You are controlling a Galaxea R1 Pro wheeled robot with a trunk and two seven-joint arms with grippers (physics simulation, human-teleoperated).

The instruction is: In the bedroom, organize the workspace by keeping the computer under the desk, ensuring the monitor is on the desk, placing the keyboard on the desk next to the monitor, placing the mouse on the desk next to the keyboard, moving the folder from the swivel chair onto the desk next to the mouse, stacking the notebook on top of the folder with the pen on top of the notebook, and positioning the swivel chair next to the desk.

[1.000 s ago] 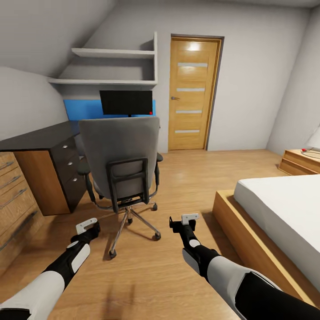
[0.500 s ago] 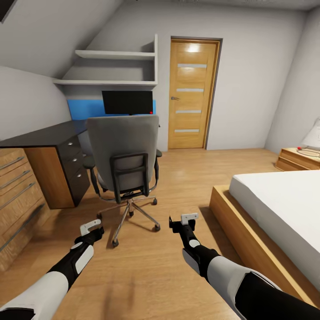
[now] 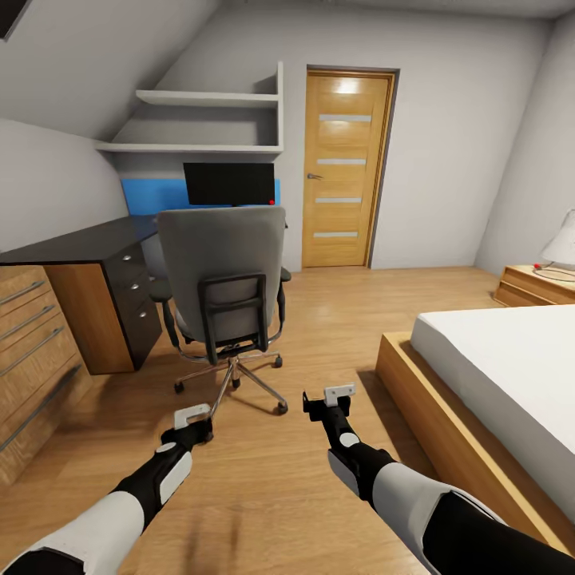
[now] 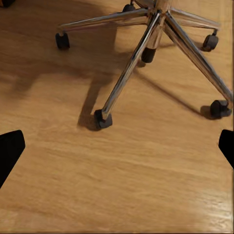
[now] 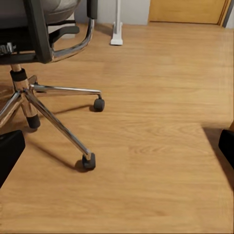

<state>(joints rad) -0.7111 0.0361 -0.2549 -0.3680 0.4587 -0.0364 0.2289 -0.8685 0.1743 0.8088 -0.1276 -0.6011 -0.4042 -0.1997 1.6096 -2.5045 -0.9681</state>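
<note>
Straight ahead, the chair (image 3: pixel 224 279) stands with its grey back toward us, between us and the worktop (image 3: pixel 136 228), its chrome star base (image 3: pixel 233 382) resting on the wood floor (image 3: pixel 335 319). Above the chair's back we see the monitor (image 3: pixel 229 184), black front facing the room, set before the blue panel (image 3: pixel 152 196) along the worktop's far edge. What lies on the chair's seat is hidden from us by the backrest, and the worktop's surface is mostly hidden as well.

Our left hand (image 3: pixel 192 418) hangs low over the floor just short of the chair's nearest caster; in the left wrist view its dark fingertips (image 4: pixel 9 151) sit well apart at the picture's edges, released and holding nothing, with the base (image 4: pixel 156 44) spread beyond them. Our right hand (image 3: pixel 327 398) hovers beside it, nearer the bed (image 3: pixel 503 375); in the right wrist view its fingertips (image 5: pixel 9 151) are likewise spread and empty, with the chair's casters and a white worktop foot (image 5: pixel 116 29) beyond.

Left of the chair stands a black drawer unit (image 3: pixel 120 279) with silver knobs, and nearer us a light-wood chest (image 3: pixel 32 351). Two grey shelves (image 3: pixel 200 120) hang above the monitor, a wooden door (image 3: pixel 345 168) is shut to the right, and a nightstand (image 3: pixel 535 286) sits past the bed.
</note>
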